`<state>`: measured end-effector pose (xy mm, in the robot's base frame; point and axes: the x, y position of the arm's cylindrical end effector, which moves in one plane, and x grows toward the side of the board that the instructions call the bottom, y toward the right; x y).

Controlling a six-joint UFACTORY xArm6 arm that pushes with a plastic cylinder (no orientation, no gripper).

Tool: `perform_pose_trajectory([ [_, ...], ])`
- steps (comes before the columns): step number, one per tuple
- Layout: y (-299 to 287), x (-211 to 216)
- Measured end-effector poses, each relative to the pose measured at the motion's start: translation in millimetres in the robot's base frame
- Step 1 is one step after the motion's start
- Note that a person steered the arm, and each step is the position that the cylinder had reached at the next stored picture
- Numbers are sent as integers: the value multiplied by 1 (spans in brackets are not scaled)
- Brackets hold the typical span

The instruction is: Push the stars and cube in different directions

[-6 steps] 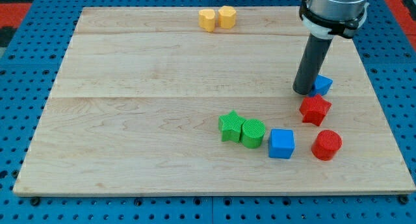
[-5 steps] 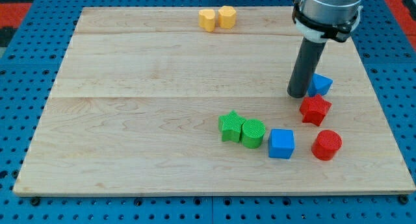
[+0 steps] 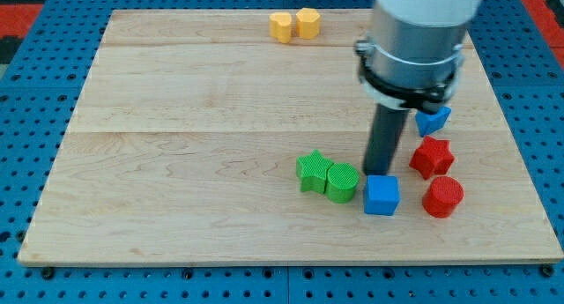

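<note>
Four blocks lie in a loose row nearest the worktop's (image 3: pixel 176 163) bottom edge, right of centre: a green star (image 3: pixel 310 171) touching a green cylinder (image 3: pixel 343 181), then the blue cube (image 3: pixel 382 195), then a red cylinder (image 3: pixel 442 196) nearer the right edge. My tip (image 3: pixel 379 169) stands at the cube's far side, between the green cylinder and the red star (image 3: pixel 431 155); whether it touches the cube I cannot tell. This end effector is a plain rod with nothing to open or close, and it holds nothing. Beyond the red star, a blue block (image 3: pixel 432 120) shows partly behind the rod's collar, its shape unclear. Farthest off, at the top edge, two yellow blocks (image 3: pixel 293 25) sit side by side, not quite touching.
</note>
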<state>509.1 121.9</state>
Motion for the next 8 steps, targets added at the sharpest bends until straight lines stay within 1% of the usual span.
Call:
perform_pose_trajectory([
  [1, 12, 6],
  [2, -3, 31],
  [3, 1, 37],
  [5, 3, 92],
  [6, -31, 93],
  [7, -86, 61],
  [8, -111, 36],
])
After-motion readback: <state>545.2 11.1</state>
